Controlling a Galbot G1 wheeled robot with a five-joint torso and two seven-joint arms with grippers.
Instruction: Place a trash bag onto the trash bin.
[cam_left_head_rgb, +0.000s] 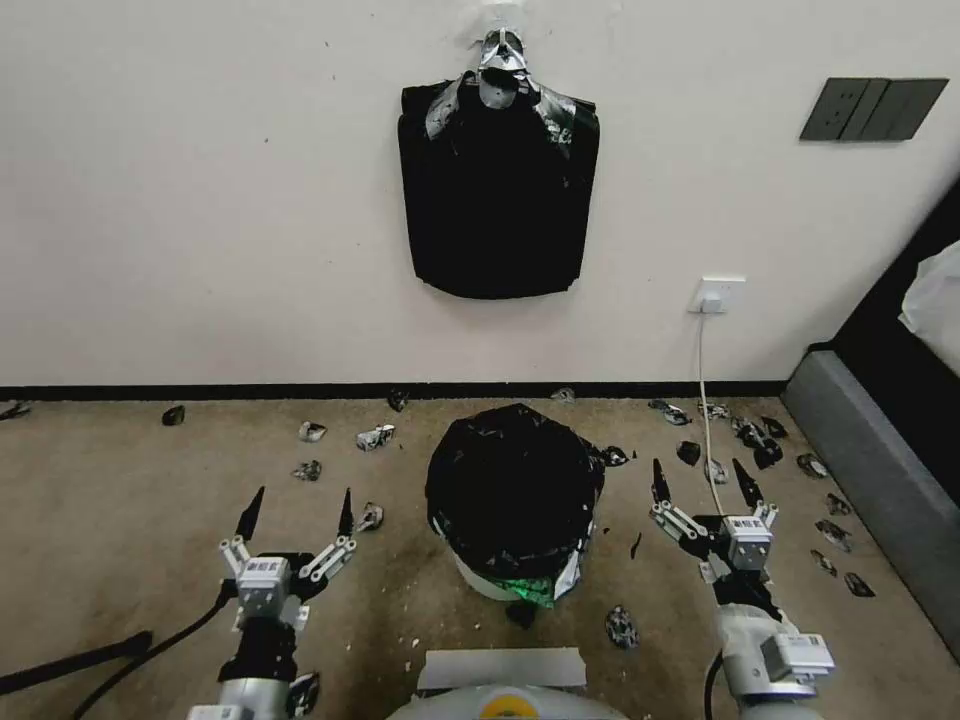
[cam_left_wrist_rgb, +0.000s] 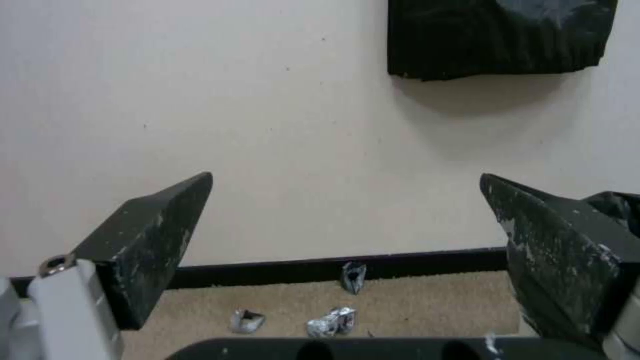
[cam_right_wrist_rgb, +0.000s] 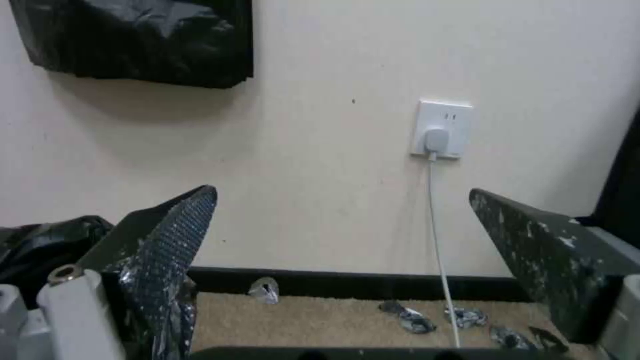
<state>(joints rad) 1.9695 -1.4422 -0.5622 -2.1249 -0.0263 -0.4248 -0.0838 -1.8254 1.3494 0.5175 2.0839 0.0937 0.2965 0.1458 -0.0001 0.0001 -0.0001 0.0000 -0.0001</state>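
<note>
The left gripper (cam_left_head_rgb: 297, 511) hovers well above the carpet (cam_left_head_rgb: 120, 520) to the left of the trash bin (cam_left_head_rgb: 490, 582), its two dark fingers spread wide with nothing between them. The right gripper (cam_left_head_rgb: 704, 483) sits much the same way on the bin's other side, fingers apart and empty (a shred of black film clings to one finger (cam_right_wrist_rgb: 175, 235) in the right wrist view). Both stand apart from the bin, with bare carpet between each gripper and its wall.

The trash bag (cam_left_head_rgb: 515, 485) is draped over the bin's top and upper wall, glossy and crinkled; the cream-white lower wall shows beneath its hem.

Small torn scraps (cam_left_head_rgb: 375, 436) of black plastic lie scattered on the carpet around the bin, thickest toward the right, near a white cable (cam_left_head_rgb: 706, 400) that runs down from a wall socket (cam_left_head_rgb: 718, 295). A dark baseboard (cam_left_head_rgb: 250, 391) edges the floor. On the cream wall above hangs a flat bundle of black bags (cam_left_head_rgb: 497, 200), and a dark grey ledge (cam_left_head_rgb: 870, 470) bounds the room on the right.
</note>
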